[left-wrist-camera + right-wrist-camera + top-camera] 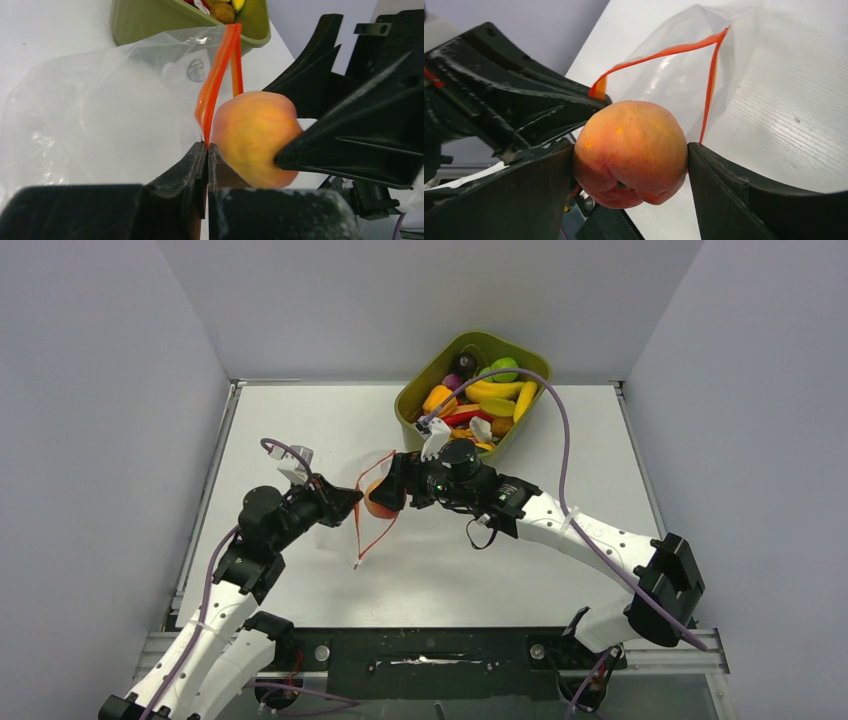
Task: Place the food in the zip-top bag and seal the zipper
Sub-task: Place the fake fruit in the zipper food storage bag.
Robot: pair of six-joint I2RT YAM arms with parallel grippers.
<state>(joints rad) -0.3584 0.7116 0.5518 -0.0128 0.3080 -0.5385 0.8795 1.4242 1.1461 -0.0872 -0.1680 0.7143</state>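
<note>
Sitting between right fingers (734,200): peach (630,152)

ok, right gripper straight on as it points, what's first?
Likely the open mouth of the zip-top bag, the peach in the right gripper leading between the zipper edges. The left gripper, pinching the zipper, sits close; depth unclear.

No word or number is readable anywhere; the only print is a small round dark emblem (194,70) on the zip-top bag (100,115), just above and beyond the fingertips of the left gripper (207,150), too blurred to make out.
</note>
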